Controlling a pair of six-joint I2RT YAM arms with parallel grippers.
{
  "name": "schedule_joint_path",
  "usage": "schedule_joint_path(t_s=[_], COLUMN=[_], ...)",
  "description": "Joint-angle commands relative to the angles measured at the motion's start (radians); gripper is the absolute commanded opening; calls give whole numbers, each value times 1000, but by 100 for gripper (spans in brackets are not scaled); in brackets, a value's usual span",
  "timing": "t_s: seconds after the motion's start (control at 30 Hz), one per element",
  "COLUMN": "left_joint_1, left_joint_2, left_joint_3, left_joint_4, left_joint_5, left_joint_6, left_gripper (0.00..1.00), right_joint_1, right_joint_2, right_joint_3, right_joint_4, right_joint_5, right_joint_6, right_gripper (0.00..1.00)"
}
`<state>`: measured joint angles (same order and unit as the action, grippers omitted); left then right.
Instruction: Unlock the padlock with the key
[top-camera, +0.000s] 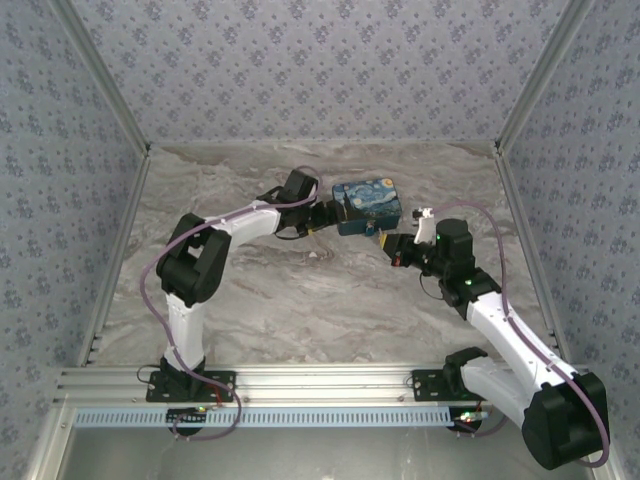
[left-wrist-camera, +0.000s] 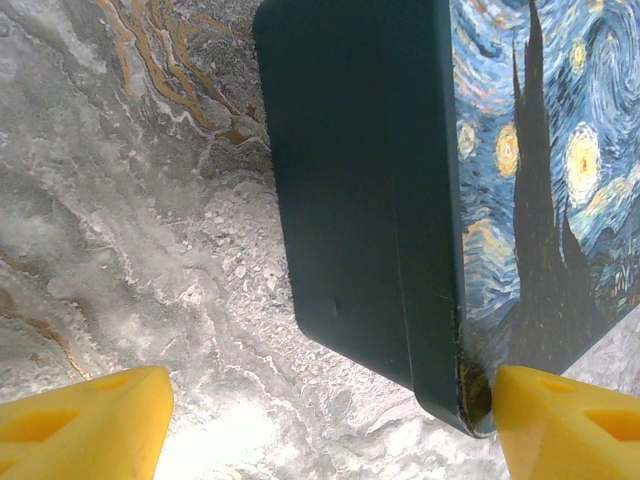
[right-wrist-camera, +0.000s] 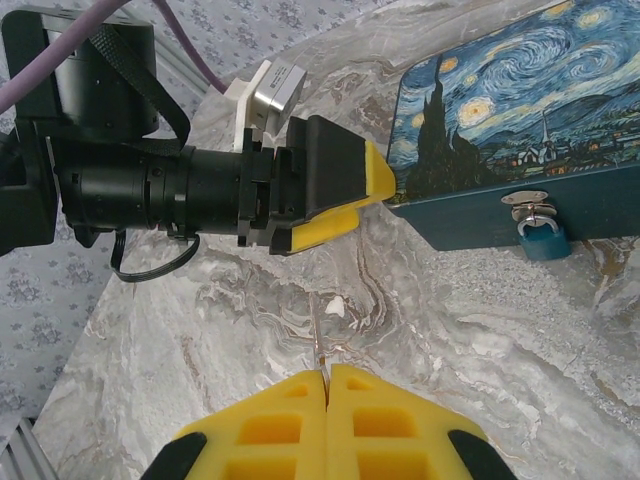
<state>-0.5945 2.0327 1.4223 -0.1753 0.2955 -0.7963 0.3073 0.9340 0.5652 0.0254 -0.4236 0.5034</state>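
— How was the overhead view lit?
— Softly and evenly. The table (top-camera: 300, 300) carried only faint shadows beneath the arms, and fine detail looked a little mushy. The walls leaned outward toward the frame's edges.
— And the left wrist view?
— A white glare burned out the marble near the bottom edge. The left gripper (left-wrist-camera: 330, 430) had its yellow pads (left-wrist-camera: 80, 425) out of focus, while the box (left-wrist-camera: 360, 200) showed a dark, shaded side and a crisp painted top.
— The right wrist view?
— It was bright. The metal above the padlock (right-wrist-camera: 544, 242) glinted, and the thin key (right-wrist-camera: 318, 335) above the right gripper (right-wrist-camera: 326, 378) was barely resolved.
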Motion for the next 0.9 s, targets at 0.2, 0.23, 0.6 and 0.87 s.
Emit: schedule_joint_path(t_s=[0.2, 0.23, 0.6, 0.87], left_joint_1=[52, 61, 151, 150], left_joint_2=[-25, -32, -136, -250], left_joint_3=[-55, -69, -158, -285], left_joint_4=[-95, -94, -36, 163], left_joint_5=[-77, -81, -103, -37], left_joint_6=[32, 31, 75, 146], left_gripper=[83, 83, 83, 83], right_joint_1=[-2, -2, 2, 13], right_joint_2=[-7, -6, 33, 146], right_joint_3=[-6, -7, -6, -3], right_joint_4=[-21, -22, 4, 136], right_joint_5=[20, 20, 1, -63], right_joint_6=[-17, -18, -5, 69], right_gripper=[0, 0, 0, 0])
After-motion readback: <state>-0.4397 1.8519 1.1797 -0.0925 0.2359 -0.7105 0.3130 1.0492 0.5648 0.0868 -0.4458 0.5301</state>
